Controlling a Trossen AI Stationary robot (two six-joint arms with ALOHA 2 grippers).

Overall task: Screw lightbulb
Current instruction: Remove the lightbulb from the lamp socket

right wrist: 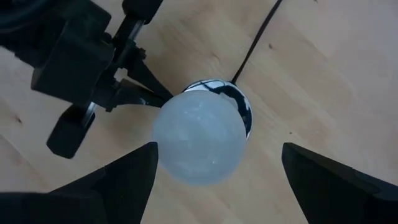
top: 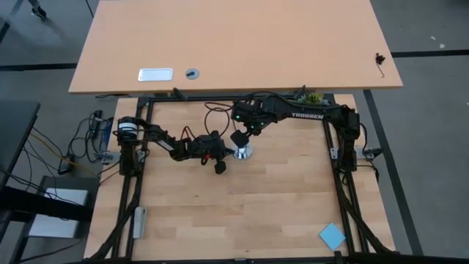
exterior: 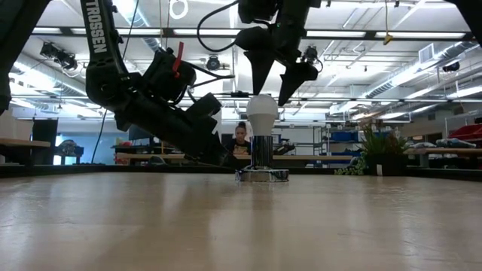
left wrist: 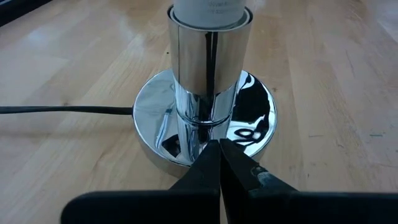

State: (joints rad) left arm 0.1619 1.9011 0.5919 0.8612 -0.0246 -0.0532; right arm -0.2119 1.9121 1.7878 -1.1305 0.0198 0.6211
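Standing upright in the shiny chrome socket base [left wrist: 205, 112], the small white pear-shaped lightbulb [exterior: 262, 113] has its narrow end seated in the base's polished sleeve, near the middle of the pale wooden worktop [top: 278, 205]. The right pincer [exterior: 276, 75] hangs directly above the globe with its dark fingers spread wide, one on either side and not touching the glass. The left pincer [left wrist: 219, 163] lies low at the foot of the base, its tips pressed together with nothing between them, just beside or touching the chrome rim; I cannot tell which. A thin black cord [left wrist: 62, 110] runs off across the worktop.

The bulb is likely light, rigid and brittle, with a smooth frosted skin that could slip under turning. The widest part of the globe looks like the best place to hold, with gentle pressure. The base seems heavier but may spin on the smooth wood unless steadied.
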